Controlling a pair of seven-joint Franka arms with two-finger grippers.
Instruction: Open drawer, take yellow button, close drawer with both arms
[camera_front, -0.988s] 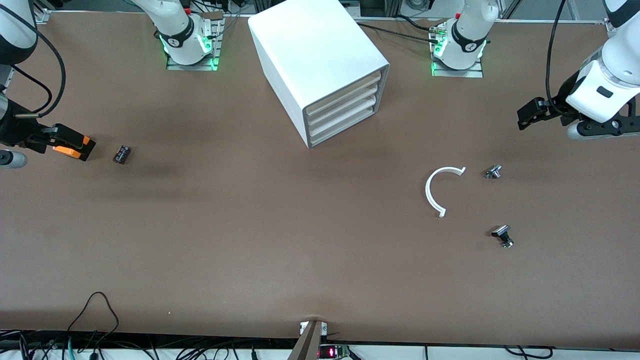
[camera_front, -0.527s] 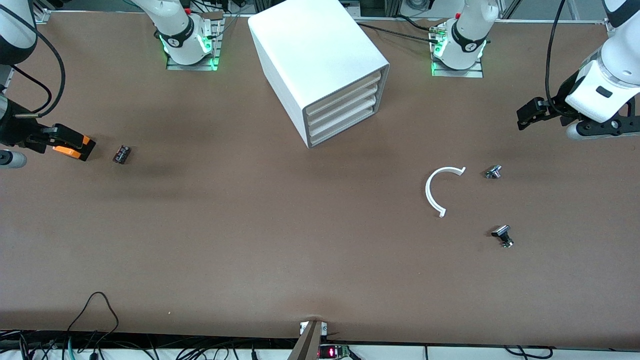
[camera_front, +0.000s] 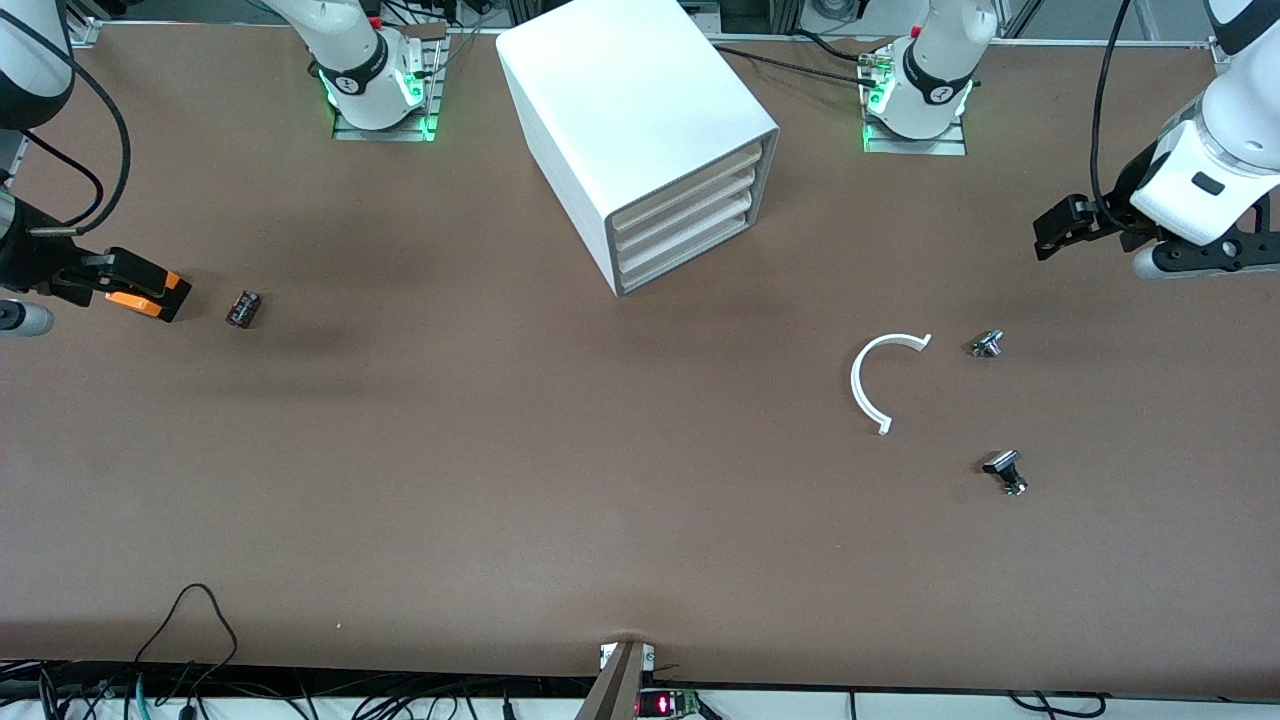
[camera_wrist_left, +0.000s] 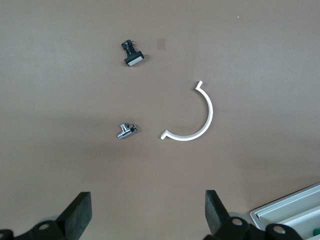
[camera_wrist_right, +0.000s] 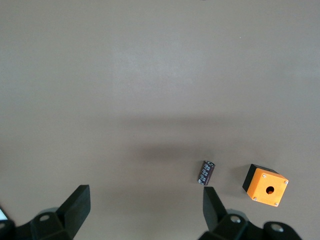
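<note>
The white cabinet (camera_front: 640, 110) stands at the middle of the table near the arm bases, with all four cream-fronted drawers shut. The uppermost drawer (camera_front: 690, 180) is shut. The button is hidden. My left gripper (camera_front: 1060, 225) is open and empty, up over the table at the left arm's end; in the left wrist view (camera_wrist_left: 147, 215) its fingertips (camera_wrist_left: 80, 210) are wide apart. My right gripper (camera_front: 125, 275) is open and empty over the right arm's end, beside an orange cube with a hole (camera_front: 150, 300); in the right wrist view (camera_wrist_right: 145, 210) nothing lies between its fingers.
A small dark block (camera_front: 243, 308) lies beside the orange cube (camera_wrist_right: 266, 186). A white half ring (camera_front: 880, 380), a silver bolt (camera_front: 987, 344) and a black-headed part (camera_front: 1005, 470) lie nearer to the camera than the left gripper. A cabinet corner (camera_wrist_left: 290, 210) shows in the left wrist view.
</note>
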